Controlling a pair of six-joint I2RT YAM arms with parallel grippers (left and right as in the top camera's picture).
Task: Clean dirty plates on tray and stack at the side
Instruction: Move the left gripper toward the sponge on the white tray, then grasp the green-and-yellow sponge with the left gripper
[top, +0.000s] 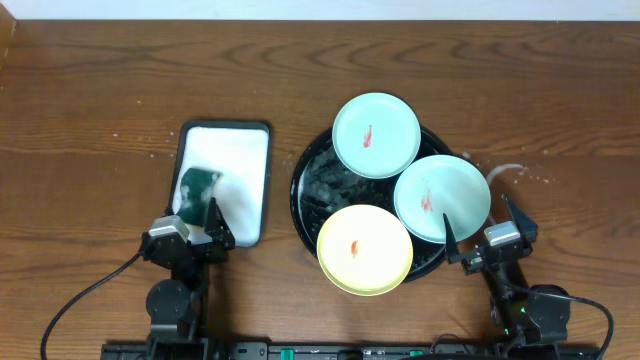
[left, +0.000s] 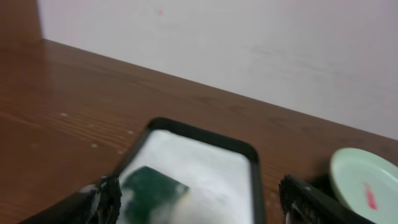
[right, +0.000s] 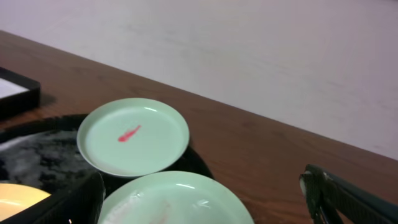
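Three dirty plates rest on the black tray (top: 308, 190): a mint-green one (top: 376, 135) at the back, a second mint-green one (top: 441, 198) at the right, and a pale yellow one (top: 364, 250) at the front. Each has a red smear. My left gripper (top: 196, 222) is open over the near end of the white tray (top: 245, 160), with a dark green sponge (top: 197, 190) just ahead of its fingers; the sponge also shows in the left wrist view (left: 152, 190). My right gripper (top: 480, 232) is open and empty beside the right plate (right: 174, 202). The back plate (right: 132, 137) shows beyond it.
The white rectangular tray with a dark rim (left: 205, 138) holds white foam around the sponge. A wet smear (top: 505, 172) lies on the wood right of the black tray. A pale wall stands behind the table.
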